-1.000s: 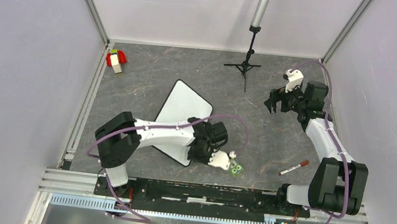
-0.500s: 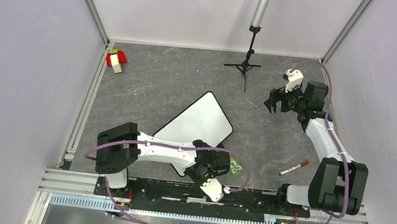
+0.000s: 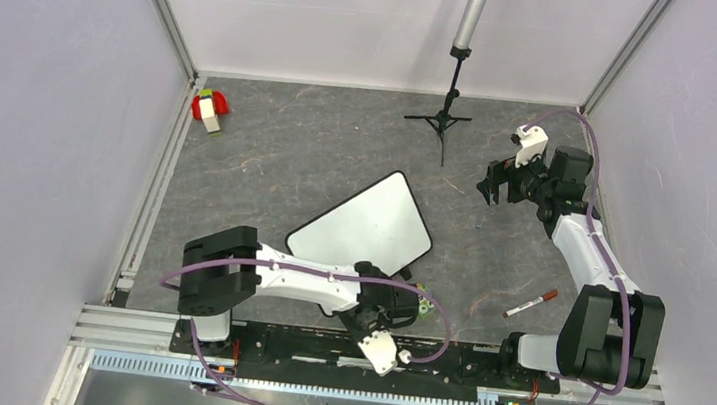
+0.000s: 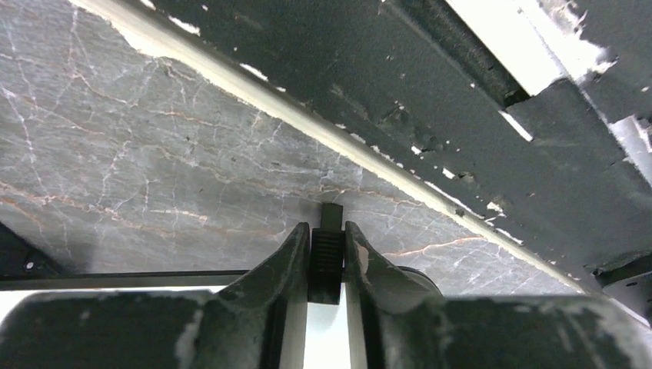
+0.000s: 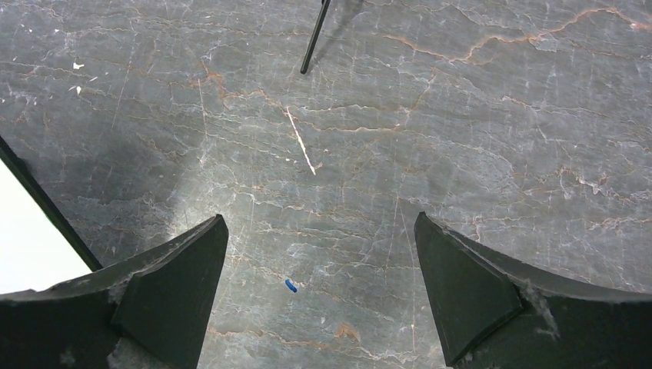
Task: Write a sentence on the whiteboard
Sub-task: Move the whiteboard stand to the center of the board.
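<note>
The whiteboard (image 3: 363, 231) lies tilted on the grey table, white face up, with no writing visible on it; the sentence is not in view. My left gripper (image 3: 392, 307) is at the board's near right corner. In the left wrist view the gripper (image 4: 326, 231) is shut on a black ribbed piece at the board's edge (image 4: 326, 265), and the white face (image 4: 327, 338) shows below it. My right gripper (image 3: 497, 189) hovers open and empty at the right rear, its fingers (image 5: 173, 284) wide apart over bare table. A corner of the board (image 5: 23, 231) shows in the right wrist view.
A red-capped marker (image 3: 532, 304) lies at the near right. A small green item (image 3: 423, 306) sits by my left wrist. A black tripod stand (image 3: 446, 121) is at the back, and a red, white and green toy (image 3: 208, 109) at the back left. The black rail (image 4: 430, 100) is close ahead of my left gripper.
My left arm has swung toward the near rail, dragging and turning the whiteboard with it. The right arm has not moved.
</note>
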You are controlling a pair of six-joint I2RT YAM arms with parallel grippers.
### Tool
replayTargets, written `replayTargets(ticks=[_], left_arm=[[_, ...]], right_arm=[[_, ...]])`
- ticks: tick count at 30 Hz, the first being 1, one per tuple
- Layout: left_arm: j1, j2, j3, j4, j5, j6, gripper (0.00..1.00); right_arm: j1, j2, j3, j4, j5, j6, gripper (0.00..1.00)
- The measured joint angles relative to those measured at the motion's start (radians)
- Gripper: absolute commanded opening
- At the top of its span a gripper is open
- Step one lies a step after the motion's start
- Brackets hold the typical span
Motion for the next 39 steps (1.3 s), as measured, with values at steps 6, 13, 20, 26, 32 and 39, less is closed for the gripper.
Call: replayTargets(ticks=[6,13,20,26,32,39], left_arm=[[0.0,0.0,0.029,-0.019,-0.041,0.002,0.65],[0.0,-0.01,0.108,-0.064,-0.046,-0.005,0.8],[0.015,-0.071,0.22,-0.119,0.008,-0.132,1.0],[0.149,-0.126,0.362,-0.08,0.084,-0.341,1.0],[0.399,-0.162,0.448,0.039,0.138,-0.607,1.0],[0.604,-0.257,0.383,0.169,0.271,-0.867,1.0]], right_arm=[[0.0,0.0,0.0,0.0,0.0,0.0,0.97],[-0.001,-0.003,0.002,-0.008,0.0,0.0,0.97],[-0.001,-0.083,0.014,-0.064,0.013,-0.013,0.97],[-0.001,-0.182,0.027,-0.184,0.038,-0.132,0.97],[-0.001,-0.187,0.094,-0.418,0.06,-0.381,0.97],[-0.001,-0.213,0.098,-0.783,0.111,-0.832,0.97]])
